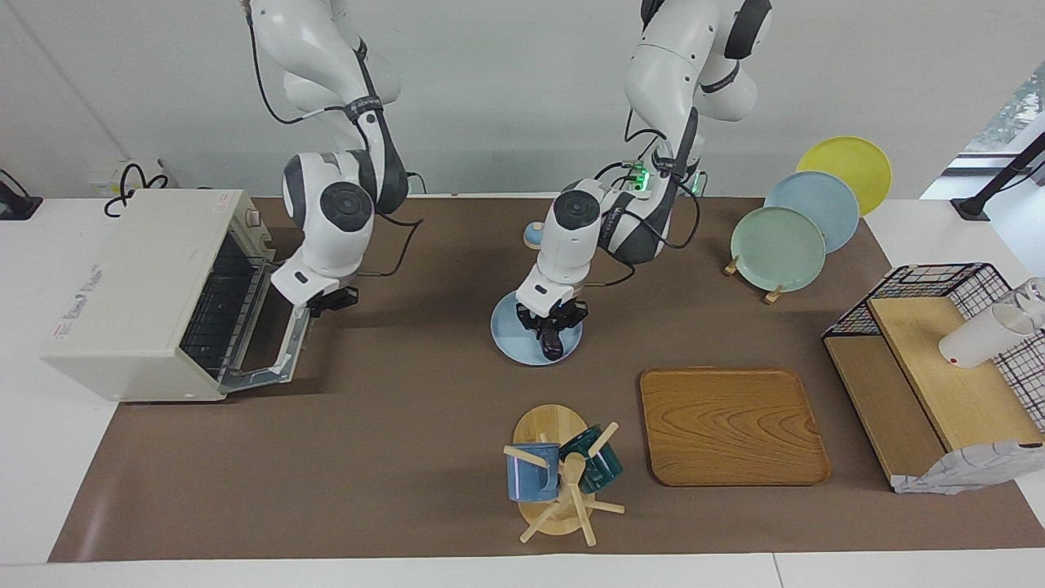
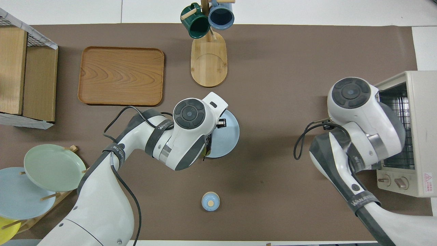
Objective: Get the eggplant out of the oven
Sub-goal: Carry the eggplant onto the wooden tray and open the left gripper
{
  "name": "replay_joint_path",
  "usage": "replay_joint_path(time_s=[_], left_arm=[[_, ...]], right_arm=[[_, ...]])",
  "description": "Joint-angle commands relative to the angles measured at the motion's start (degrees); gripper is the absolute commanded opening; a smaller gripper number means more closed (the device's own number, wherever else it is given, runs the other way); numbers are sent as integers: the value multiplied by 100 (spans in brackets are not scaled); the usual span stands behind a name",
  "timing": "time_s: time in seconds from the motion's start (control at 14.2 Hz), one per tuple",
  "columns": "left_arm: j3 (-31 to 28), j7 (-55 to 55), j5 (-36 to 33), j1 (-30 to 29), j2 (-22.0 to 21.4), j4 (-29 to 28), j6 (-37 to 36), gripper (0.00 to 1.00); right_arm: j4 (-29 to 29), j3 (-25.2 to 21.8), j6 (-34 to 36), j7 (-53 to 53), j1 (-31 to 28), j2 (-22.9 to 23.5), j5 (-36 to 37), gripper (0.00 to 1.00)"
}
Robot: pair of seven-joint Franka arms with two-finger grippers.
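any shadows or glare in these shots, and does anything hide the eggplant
Facing view: soft shadows lie on the brown mat under both arms and beside the oven; no strong glare. The left pincer sits over the blue plate with the dark eggplant showing at its tips. Overhead view: the left arm covers most of the plate and hides the eggplant; the right arm blocks part of the open oven.

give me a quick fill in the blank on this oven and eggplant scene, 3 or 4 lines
1. The oven door is ____.
2. The left gripper is over a light blue ____, with the dark eggplant at its jaws.
3. The right gripper is over the oven's open ____.
4. On the mug tree hang a blue mug and a dark ____ mug.

Missing words: open; plate; door; green
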State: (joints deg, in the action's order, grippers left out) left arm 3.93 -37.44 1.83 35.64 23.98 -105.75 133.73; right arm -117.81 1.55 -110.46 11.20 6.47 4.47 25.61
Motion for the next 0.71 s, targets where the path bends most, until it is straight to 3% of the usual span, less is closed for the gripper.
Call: replay_joint_path(time_s=[0.0, 0.21, 0.35, 0.42, 0.57, 0.64], left_arm=[[-129, -1, 28, -118, -235, 317, -626, 0], [-182, 323, -112, -758, -280, 1115, -1312, 0], [-174, 1382, -78, -1425, -131, 1652, -1674, 0], [-165, 1754, -52, -1724, -61, 1680, -1614, 0], [-138, 2212, 10, -2235, 132, 1733, -1403, 0], [-147, 2380, 28, -2359, 307, 1855, -1298, 0]], right_arm=[[83, -103, -152, -1170, -873, -306, 278, 0], [92, -129, -21, -1847, -1147, -622, -116, 0], [519, -120, 469, -2051, -1288, -755, -1113, 1], [940, -120, 829, -2034, -1279, -694, -1572, 10], [1391, -42, 1174, -2034, -1192, -693, -1699, 28], [1584, -41, 1358, -2051, -1078, -685, -1761, 33]])
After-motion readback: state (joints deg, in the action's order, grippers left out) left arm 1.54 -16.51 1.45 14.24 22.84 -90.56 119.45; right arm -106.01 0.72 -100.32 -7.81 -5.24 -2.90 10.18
